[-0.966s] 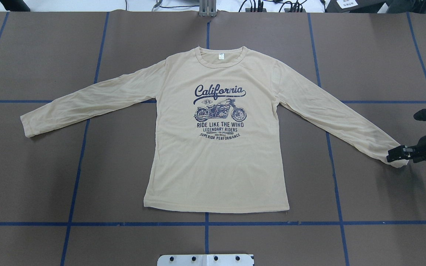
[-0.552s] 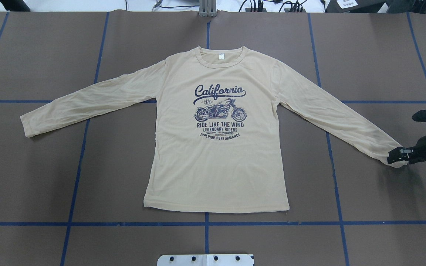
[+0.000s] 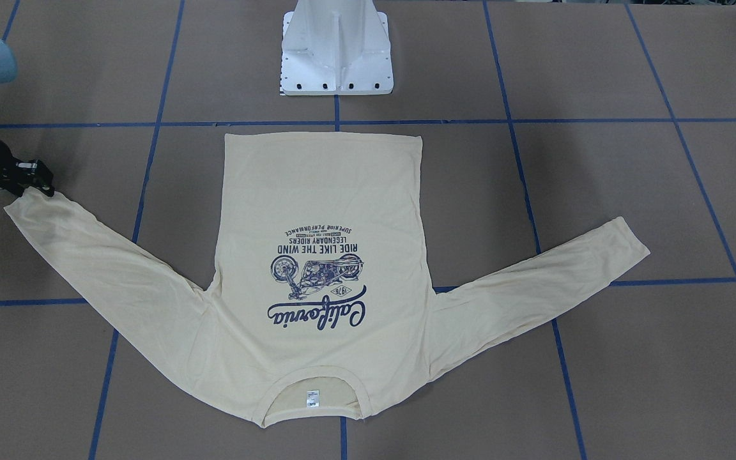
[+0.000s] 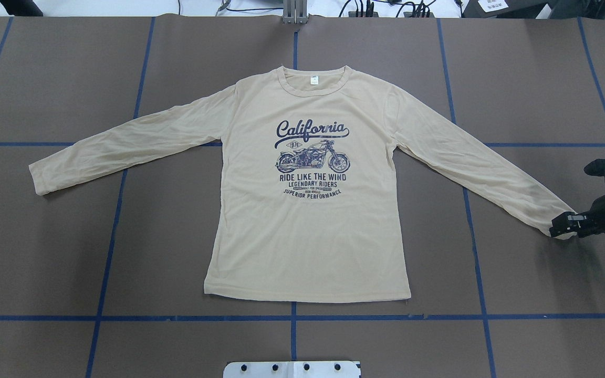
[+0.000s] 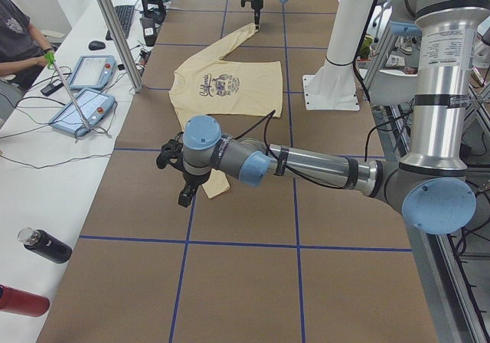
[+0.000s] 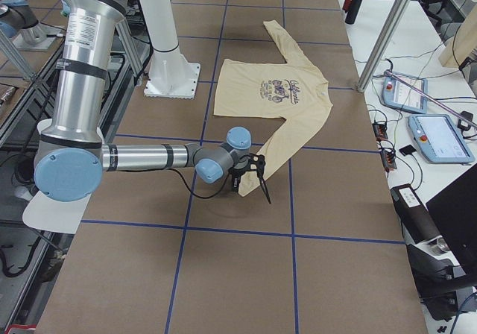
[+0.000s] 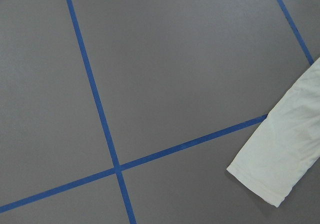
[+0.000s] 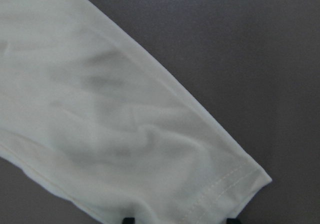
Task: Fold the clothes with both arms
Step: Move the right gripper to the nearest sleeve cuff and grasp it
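T-shirt (image 4: 308, 226) lies flat, print up, in the middle of the brown surface (image 4: 71, 252). Right fingers (image 4: 557, 228) stand apart at its sleeve cuff, at the right edge. For the left fingers (image 5: 186, 196), I cannot tell.

Even bright light, soft shadows

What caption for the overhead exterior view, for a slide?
Cream California long-sleeved T-shirt lies flat, print up; right tool, open, at one sleeve cuff.
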Controlling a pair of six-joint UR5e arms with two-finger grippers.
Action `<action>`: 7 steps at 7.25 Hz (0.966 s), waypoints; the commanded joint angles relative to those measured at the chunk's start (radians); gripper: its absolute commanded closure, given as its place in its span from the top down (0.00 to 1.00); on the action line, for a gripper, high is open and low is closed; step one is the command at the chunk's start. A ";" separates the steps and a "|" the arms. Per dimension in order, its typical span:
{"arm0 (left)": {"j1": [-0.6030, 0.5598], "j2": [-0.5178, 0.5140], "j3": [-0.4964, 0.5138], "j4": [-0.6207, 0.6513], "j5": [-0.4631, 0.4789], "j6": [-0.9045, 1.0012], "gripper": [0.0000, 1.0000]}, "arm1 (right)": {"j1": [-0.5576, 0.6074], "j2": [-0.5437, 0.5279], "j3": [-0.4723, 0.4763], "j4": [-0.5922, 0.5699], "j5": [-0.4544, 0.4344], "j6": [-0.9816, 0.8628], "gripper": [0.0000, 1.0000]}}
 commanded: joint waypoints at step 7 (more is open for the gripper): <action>0.000 -0.002 0.003 0.000 0.000 0.000 1.00 | -0.001 0.001 -0.002 -0.002 0.003 -0.001 0.02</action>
